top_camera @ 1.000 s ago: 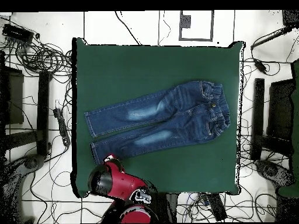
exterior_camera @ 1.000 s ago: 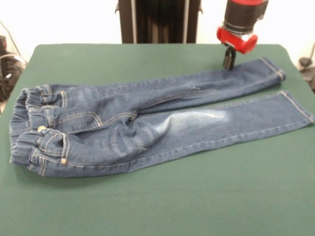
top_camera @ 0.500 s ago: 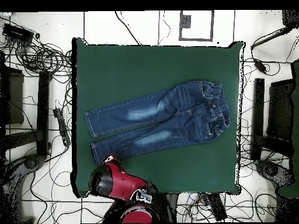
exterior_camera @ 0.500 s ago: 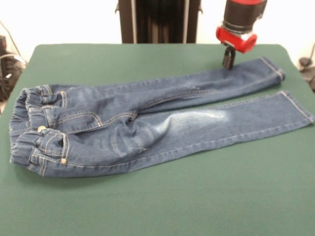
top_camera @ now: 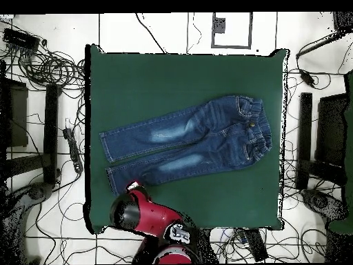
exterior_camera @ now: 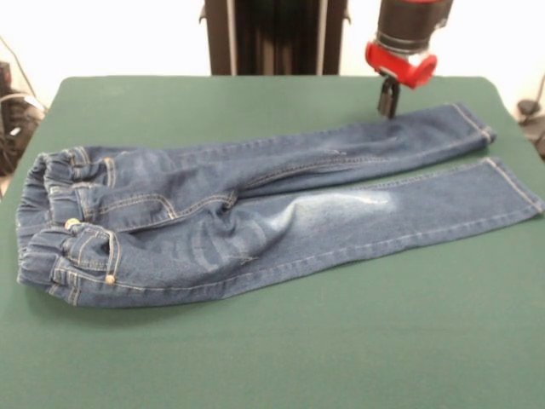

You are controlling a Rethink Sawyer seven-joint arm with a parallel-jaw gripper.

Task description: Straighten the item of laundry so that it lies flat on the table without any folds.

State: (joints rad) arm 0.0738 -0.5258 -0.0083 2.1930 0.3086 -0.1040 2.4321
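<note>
The item of laundry, small blue jeans, lies spread across the green table. Its waistband is bunched at the left and both legs run to the right. The near leg carries a faded whitish patch, and creases show around the crotch. My gripper hangs just above the far leg near its cuff end. Its black fingers are shut together with nothing in them. From overhead, the jeans lie mid-table and the red arm head covers the gripper beside the lower leg's cuff.
Bare green cloth surrounds the jeans on every side, widest along the front edge. Tangled cables and black stands lie on the floor around the table.
The gripper has shifted slightly left and upward over the far leg. Apart from a slight shift at the far leg's cuff end, the jeans have not moved.
</note>
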